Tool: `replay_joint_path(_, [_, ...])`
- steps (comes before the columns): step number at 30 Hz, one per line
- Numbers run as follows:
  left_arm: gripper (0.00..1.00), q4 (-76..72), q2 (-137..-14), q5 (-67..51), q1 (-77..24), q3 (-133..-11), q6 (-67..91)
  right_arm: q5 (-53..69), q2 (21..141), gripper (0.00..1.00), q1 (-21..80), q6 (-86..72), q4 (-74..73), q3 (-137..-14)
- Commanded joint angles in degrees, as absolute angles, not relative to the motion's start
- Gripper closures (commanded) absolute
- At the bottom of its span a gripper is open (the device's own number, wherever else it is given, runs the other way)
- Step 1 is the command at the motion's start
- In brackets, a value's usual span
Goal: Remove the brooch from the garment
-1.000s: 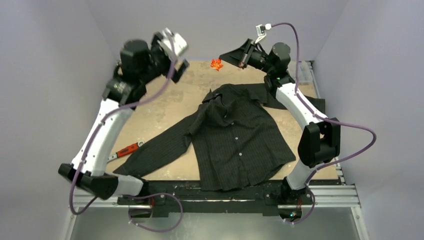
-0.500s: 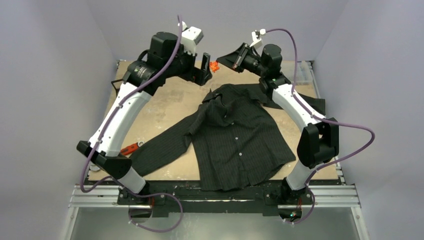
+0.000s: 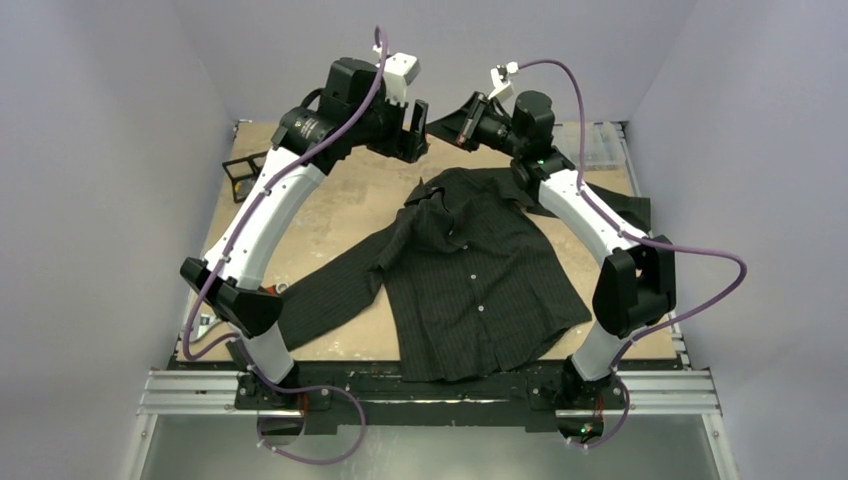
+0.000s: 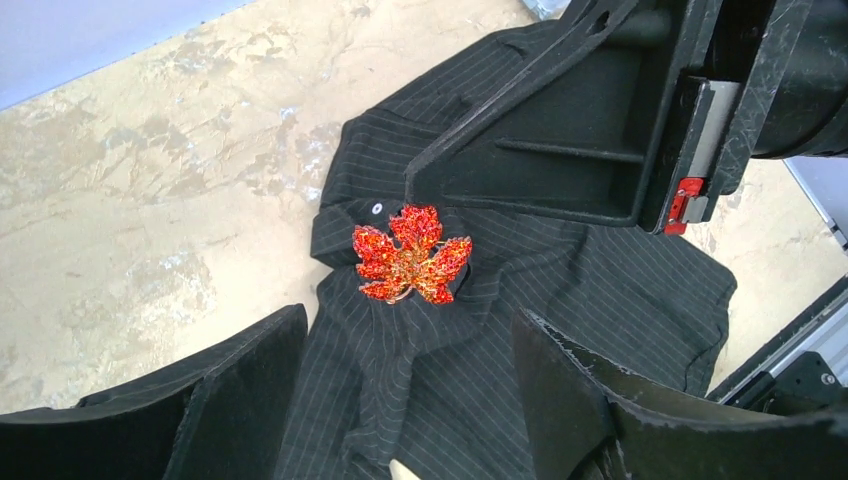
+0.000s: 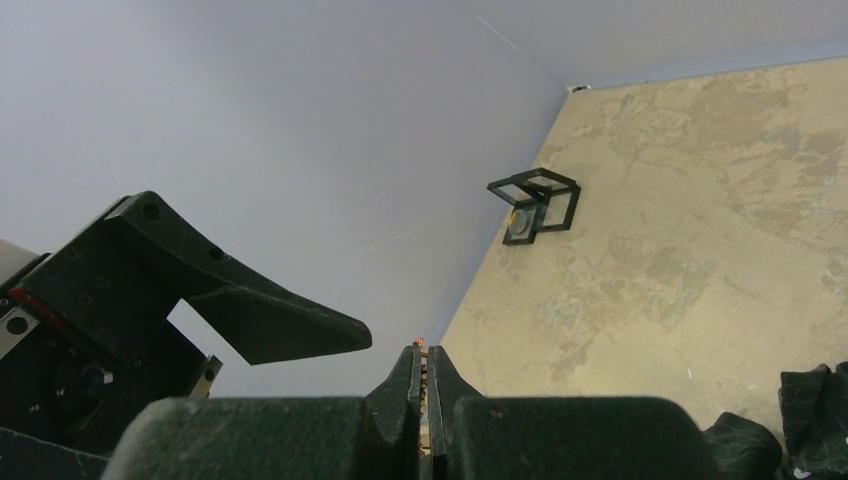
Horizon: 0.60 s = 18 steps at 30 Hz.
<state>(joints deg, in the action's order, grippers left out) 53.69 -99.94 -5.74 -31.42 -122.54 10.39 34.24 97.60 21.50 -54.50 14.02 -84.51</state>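
The brooch [image 4: 411, 256], a red and gold maple leaf, hangs in the air over the far end of the table. My right gripper [image 4: 412, 188] is shut on its upper edge, and in the right wrist view a red speck of the brooch [image 5: 419, 344] shows between the tips of that gripper [image 5: 425, 352]. The garment [image 3: 470, 270] lies spread flat on the table below, with its collar [image 4: 345, 215] behind the leaf. My left gripper [image 4: 410, 400] is open, one finger on either side and just short of the brooch. In the top view the left gripper [image 3: 413, 128] hides the brooch.
A small black wire cube [image 3: 243, 170] stands at the far left of the tan tabletop [image 3: 330, 215] and also appears in the right wrist view as the cube [image 5: 535, 205]. Lavender walls close in the back and both sides. A sleeve [image 3: 320, 300] stretches towards the left arm's base.
The left arm has swung right and forward from the far-left corner, bringing its open gripper up to the brooch. The right gripper has shifted slightly left, still shut.
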Motion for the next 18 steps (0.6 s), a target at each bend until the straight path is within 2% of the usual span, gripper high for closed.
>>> replay_joint_path(1, [0.26, 53.98, -100.21, -4.63, -31.76, -124.8, 11.37, 35.69, 96.5, 1.0, 22.23, -53.79, 14.83, -85.68])
replay_joint_path(11, [0.25, 55.02, -101.89, -5.31, -31.81, -126.24, 11.81, 36.26, 96.34, 1.0, 23.62, -53.6, 15.02, -85.31])
replay_joint_path(18, [0.31, 55.14, -102.22, -5.28, -31.86, -126.26, 12.22, 36.29, 95.98, 1.0, 23.86, -53.32, 14.78, -85.09])
